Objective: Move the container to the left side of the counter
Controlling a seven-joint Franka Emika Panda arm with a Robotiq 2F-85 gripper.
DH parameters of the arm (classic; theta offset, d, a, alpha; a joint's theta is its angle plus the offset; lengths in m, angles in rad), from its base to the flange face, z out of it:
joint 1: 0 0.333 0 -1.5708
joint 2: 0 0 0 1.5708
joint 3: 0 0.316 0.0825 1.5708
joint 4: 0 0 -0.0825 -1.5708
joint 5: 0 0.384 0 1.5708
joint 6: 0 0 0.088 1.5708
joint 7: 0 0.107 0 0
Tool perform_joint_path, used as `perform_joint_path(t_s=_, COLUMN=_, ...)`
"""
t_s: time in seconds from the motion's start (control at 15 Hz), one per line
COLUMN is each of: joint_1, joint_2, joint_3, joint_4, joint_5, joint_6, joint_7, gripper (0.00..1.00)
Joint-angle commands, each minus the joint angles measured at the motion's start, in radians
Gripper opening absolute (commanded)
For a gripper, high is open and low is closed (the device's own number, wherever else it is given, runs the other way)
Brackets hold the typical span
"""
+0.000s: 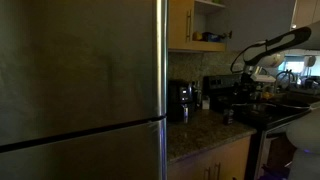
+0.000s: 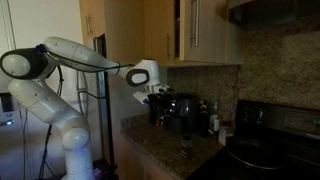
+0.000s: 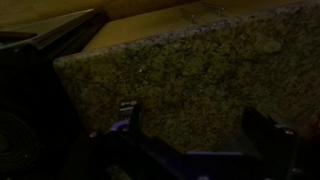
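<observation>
My gripper is open and empty in the wrist view, its two dark fingers spread over speckled granite counter. In one exterior view the gripper hangs above the counter, next to the black-and-steel coffee machine. A small dark item that may be the container stands on the counter between the coffee machine and the stove; it is too dim to tell. It shows in the wrist view, by the left finger.
A large steel fridge fills one side of an exterior view. A black stove borders the counter. Wooden wall cabinets hang above. A dark bulky object sits at the wrist view's left edge.
</observation>
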Motion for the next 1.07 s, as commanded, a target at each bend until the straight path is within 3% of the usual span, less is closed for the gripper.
perform_joint_path(t_s=0.0, joint_1=-0.018, joint_2=0.003, joint_3=0.016, joint_4=0.002, joint_5=0.012, joint_6=-0.003, joint_7=-0.009, gripper=1.00)
perform_joint_path(t_s=0.07, joint_1=-0.018, joint_2=0.003, joint_3=0.016, joint_4=0.002, joint_5=0.012, joint_6=-0.003, joint_7=-0.009, gripper=1.00)
perform_joint_path(t_s=0.2, joint_1=-0.043, joint_2=0.188, joint_3=0.061, joint_4=0.075, joint_5=-0.006, joint_6=0.092, joint_7=0.144, gripper=1.00)
perform_joint_path(t_s=0.27, joint_1=-0.014, joint_2=0.224, joint_3=0.026, joint_4=0.119, joint_5=-0.008, joint_6=0.111, joint_7=0.197, gripper=1.00)
perform_joint_path(t_s=0.47, joint_1=-0.013, joint_2=0.380, joint_3=0.016, joint_4=0.213, joint_5=0.026, joint_6=0.236, joint_7=0.344, gripper=1.00)
perform_joint_path(t_s=0.6, joint_1=-0.051, joint_2=0.505, joint_3=0.042, joint_4=0.340, joint_5=0.049, joint_6=0.230, joint_7=0.433, gripper=1.00)
perform_joint_path(t_s=0.67, joint_1=-0.044, joint_2=0.372, joint_3=0.048, joint_4=0.207, joint_5=0.021, joint_6=0.238, joint_7=0.377, gripper=1.00)
perform_joint_path(t_s=0.87, joint_1=-0.048, joint_2=0.497, joint_3=0.043, joint_4=0.321, joint_5=0.031, joint_6=0.239, joint_7=0.426, gripper=1.00)
perform_joint_path(t_s=0.93, joint_1=-0.054, joint_2=0.529, joint_3=0.047, joint_4=0.342, joint_5=-0.019, joint_6=0.211, joint_7=0.463, gripper=1.00)
perform_joint_path(t_s=1.0, joint_1=-0.063, joint_2=0.607, joint_3=0.054, joint_4=0.394, joint_5=-0.064, joint_6=0.212, joint_7=0.600, gripper=1.00)
